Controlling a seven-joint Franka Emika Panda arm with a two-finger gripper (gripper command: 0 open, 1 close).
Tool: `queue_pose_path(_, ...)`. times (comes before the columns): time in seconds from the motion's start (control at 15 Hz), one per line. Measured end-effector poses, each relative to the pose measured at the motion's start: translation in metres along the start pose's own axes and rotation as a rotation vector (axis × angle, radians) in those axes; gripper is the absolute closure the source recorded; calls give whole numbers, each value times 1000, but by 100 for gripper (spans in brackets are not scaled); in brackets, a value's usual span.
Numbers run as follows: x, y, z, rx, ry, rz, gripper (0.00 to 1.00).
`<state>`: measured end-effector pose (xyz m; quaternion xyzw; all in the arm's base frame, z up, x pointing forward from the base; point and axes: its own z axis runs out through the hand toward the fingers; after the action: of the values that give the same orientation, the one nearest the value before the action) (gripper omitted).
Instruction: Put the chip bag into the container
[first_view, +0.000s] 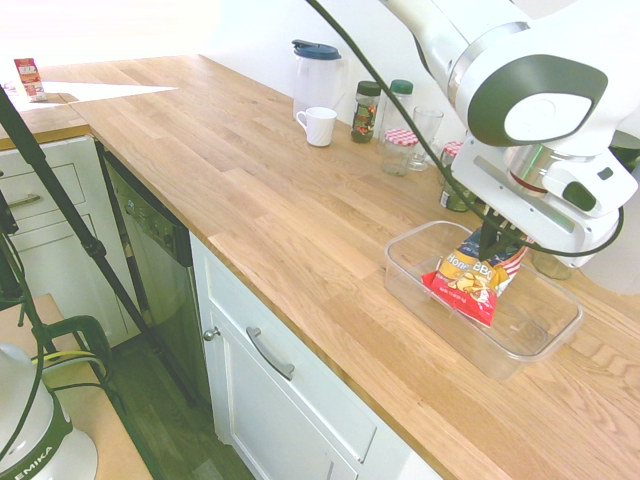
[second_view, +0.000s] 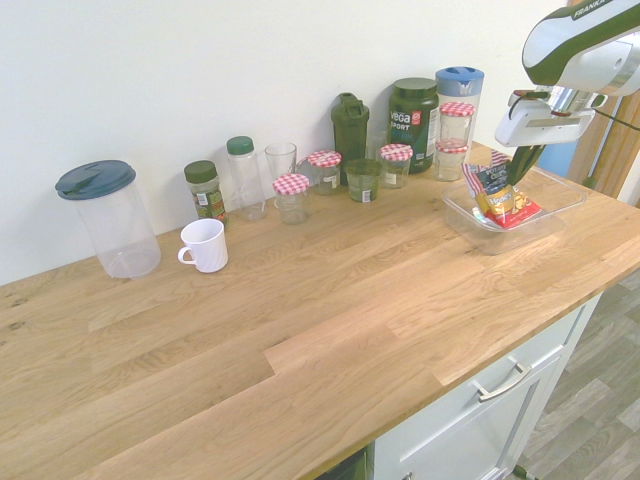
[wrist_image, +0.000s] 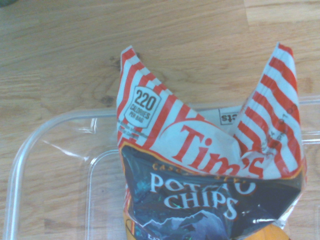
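A: The Tim's potato chip bag (first_view: 470, 278) is seen inside the clear plastic container (first_view: 415, 248), lower end resting on the floor of the tub, striped top edge held up.

B: And the tilt is explained by the grip: the gripper (first_view: 490, 240) is clamped on that top edge, so the bag is propped at a slant rather than laid flat.

A: It can be judged that only the release is left. The container is set back from the counter's front edge, with the checked-lid jars (second_view: 325, 171) lined up farther back along the wall.

B: The fingers themselves are plainly visible below the wrist housing. In the wrist view the bag's lower half is cut off.

A: The flavour lettering is large enough to be read from the side.
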<state>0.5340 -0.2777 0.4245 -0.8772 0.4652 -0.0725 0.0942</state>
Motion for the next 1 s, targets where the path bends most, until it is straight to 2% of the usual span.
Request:
queue_pose_path(0.13, 2, 3, 5, 2, -9, 0, 100)
queue_pose_path(0.2, 1, 4, 7, 0, -21, 2, 0)
queue_pose_path(0.8, -5, 7, 20, -17, -60, -4, 0)
queue_pose_path(1.0, -9, 7, 9, -4, -36, -8, 0)
